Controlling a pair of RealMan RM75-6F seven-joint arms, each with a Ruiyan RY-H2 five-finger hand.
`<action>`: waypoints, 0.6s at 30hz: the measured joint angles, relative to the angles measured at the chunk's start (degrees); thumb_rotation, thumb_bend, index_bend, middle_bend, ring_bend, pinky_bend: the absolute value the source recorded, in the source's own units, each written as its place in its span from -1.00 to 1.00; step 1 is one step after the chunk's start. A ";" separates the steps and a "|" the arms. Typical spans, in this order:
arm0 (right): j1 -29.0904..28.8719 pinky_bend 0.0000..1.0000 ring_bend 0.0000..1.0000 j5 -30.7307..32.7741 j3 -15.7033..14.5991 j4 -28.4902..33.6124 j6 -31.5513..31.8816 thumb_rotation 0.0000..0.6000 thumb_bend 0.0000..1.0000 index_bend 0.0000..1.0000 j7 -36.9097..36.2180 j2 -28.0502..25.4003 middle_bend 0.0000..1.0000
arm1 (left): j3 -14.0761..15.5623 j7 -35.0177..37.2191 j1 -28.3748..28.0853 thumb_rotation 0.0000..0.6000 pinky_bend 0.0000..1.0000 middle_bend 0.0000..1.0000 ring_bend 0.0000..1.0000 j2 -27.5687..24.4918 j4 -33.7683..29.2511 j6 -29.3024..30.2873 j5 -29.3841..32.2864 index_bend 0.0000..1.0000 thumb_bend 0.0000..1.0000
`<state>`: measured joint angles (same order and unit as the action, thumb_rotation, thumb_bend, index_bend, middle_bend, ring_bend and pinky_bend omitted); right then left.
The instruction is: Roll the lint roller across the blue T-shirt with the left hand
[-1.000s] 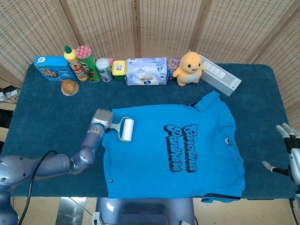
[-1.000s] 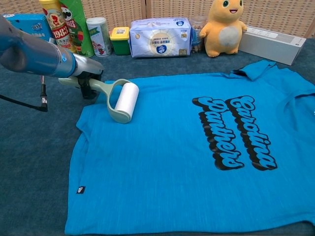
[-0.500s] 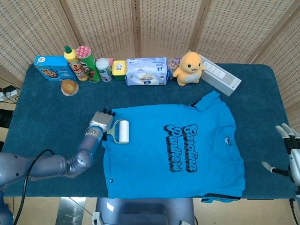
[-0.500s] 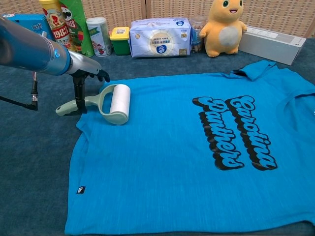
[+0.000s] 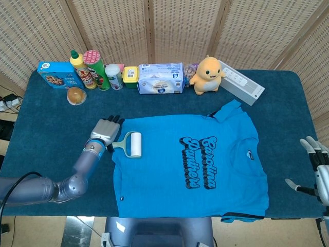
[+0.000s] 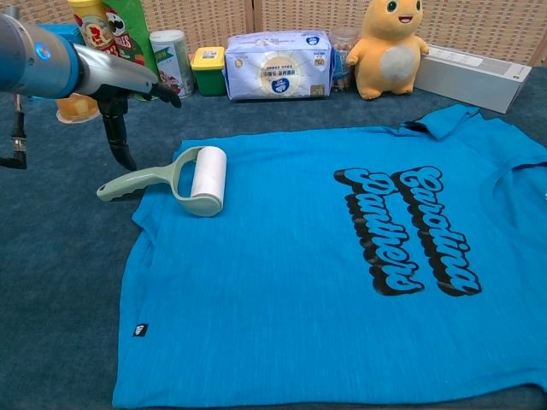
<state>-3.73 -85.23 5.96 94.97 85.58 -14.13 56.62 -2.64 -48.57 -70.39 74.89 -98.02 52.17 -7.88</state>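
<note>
lint roller (image 6: 175,178) lies free at the far-left corner of the blue t-shirt (image 6: 325,273), drum on the cloth, handle poking off onto the table (image 6: 51,282), just below and in front of the left hand (image 6: 124,81), which hovers above it empty with fingers spread; looks light and rigid, sticky drum likely to drag and bunch the soft thin shirt, so grip the handle, not the drum. behind the hand sit a chips can (image 6: 102,38), small can (image 6: 171,61) and yellow tub (image 6: 208,68), none blocking the roll; right hand (image 5: 318,167) far off at the table edge, open and empty.
</note>
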 measured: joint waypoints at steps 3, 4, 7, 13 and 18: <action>-0.09 -1.00 -1.00 -0.09 0.09 -0.81 0.22 1.00 -1.00 -1.00 0.78 0.69 -1.00 | 0.79 4.27 3.93 1.00 -0.77 -1.00 -1.00 -1.62 -2.82 3.77 -9.19 -1.00 -0.78; -0.16 -1.00 -1.00 -0.04 0.14 -1.09 0.22 1.00 -1.00 -1.00 1.14 0.93 -1.00 | 1.17 5.90 5.41 1.00 -0.78 -1.00 -1.00 -2.08 -3.51 5.04 -12.61 -1.00 -0.78; -0.43 -1.00 -1.00 0.20 0.41 -2.22 0.29 1.00 -1.00 -1.00 2.77 1.94 -1.00 | 2.86 12.07 11.10 1.00 -0.78 -1.00 -1.00 -3.62 -5.31 10.01 -25.47 -1.00 -0.78; -0.76 -1.00 -1.00 1.15 1.47 -4.62 1.46 1.00 -1.00 -1.00 6.30 4.21 -1.00 | 8.06 25.52 26.32 1.00 -0.83 -1.00 -1.00 -6.51 -6.94 24.12 -50.37 -1.00 -0.78; -0.66 -1.00 -1.00 1.45 2.29 -6.15 3.43 1.00 -1.00 -1.00 8.47 5.89 -1.00 | 13.20 31.27 40.52 1.00 -0.86 -1.00 -1.00 -8.27 -7.56 37.43 -61.28 -1.00 -0.79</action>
<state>-4.39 -83.78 8.26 88.82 89.02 -5.66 62.51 10.56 -17.29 -29.88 66.61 -105.58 89.60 -69.16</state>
